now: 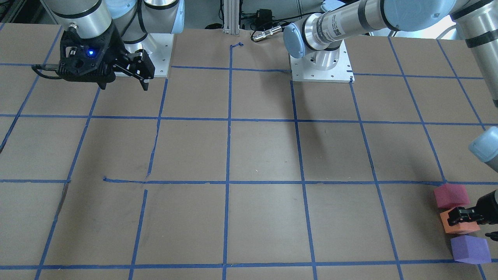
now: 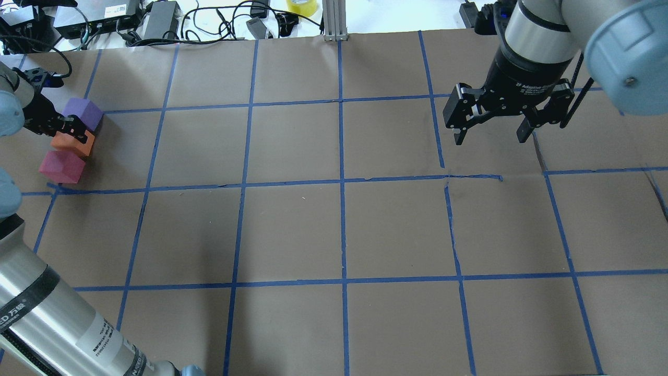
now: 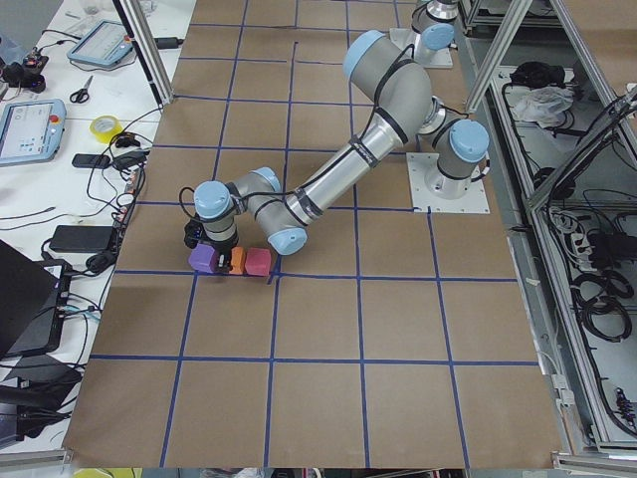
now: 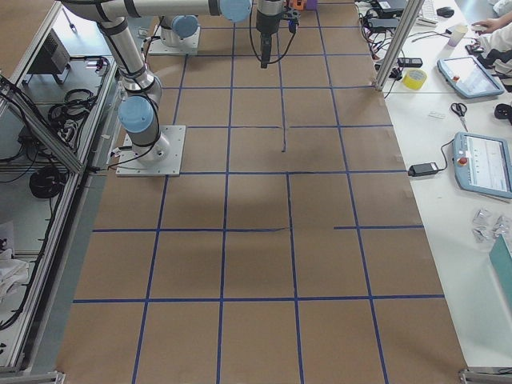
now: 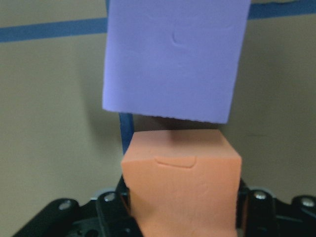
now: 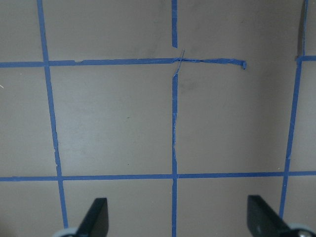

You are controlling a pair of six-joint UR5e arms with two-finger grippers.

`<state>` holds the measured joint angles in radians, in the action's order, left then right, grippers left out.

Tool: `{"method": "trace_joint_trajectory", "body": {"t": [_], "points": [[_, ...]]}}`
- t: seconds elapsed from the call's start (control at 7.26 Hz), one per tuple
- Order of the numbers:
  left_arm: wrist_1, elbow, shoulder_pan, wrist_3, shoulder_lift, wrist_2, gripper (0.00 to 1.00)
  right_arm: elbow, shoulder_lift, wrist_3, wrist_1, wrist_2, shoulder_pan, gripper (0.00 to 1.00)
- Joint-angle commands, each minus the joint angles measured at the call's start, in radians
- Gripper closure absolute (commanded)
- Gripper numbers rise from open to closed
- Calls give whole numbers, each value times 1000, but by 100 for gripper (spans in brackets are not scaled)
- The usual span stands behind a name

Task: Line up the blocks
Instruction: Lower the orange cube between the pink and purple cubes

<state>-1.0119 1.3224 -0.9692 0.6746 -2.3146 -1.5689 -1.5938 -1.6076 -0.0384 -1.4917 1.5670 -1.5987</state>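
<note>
- The left claw (image 1: 461, 217) is at the far left edge of the bench (image 2: 292, 230). It points down, and its arm reaches out low over the brown paper.
- It is narrowed onto the orange block (image 1: 459, 228). In the left wrist view the block fills the space between the two fingers and hides their inner faces. Whether the block rests on the bench or is raised a little cannot be told.
- The purple block (image 1: 470, 249) lies just past the claw on the side away from the robot, just beside the held block. The wrist view shows a thin shadowed gap between the two.
- The red-pink block (image 1: 451, 195) lies on the claw's opposite side, toward the robot, close against the orange one. Whether they touch cannot be told.
- The three make one short row with the claw over the middle block. The row is slightly slanted against the blue tape lines (image 2: 342, 180), and a tape crossing is just past its red-pink end.
- The right claw (image 2: 490, 138) hangs well apart from the left claw and all three blocks, across the bench and above its surface.
- It is spread wide. Its fingertips (image 6: 96, 219) sit at the bottom corners of the right wrist view, and only taped paper shows between them, with a torn, crooked tape end ahead.
</note>
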Motion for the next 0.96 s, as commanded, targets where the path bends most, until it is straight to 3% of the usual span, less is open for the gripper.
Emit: {"method": "trace_joint_trajectory", "body": {"t": [0.0,0.28,0.41,0.55,0.69,0.83], "points": [[1,-3,0,-3,-2,4,87,0,0,0,1,1,0,0],[3,1,0,0,-2,6,86,0,0,0,-1,-1,0,0],[22,0,1,5,-6,0,58,0,0,0,1,1,0,0],[26,1,0,8,-6,-2,23,0,0,0,-1,-1,0,0],[26,0,1,8,-6,-2,2,0,0,0,-1,-1,-1,0],[26,0,0,7,-5,3,0,0,0,0,-1,-1,0,0]]}}
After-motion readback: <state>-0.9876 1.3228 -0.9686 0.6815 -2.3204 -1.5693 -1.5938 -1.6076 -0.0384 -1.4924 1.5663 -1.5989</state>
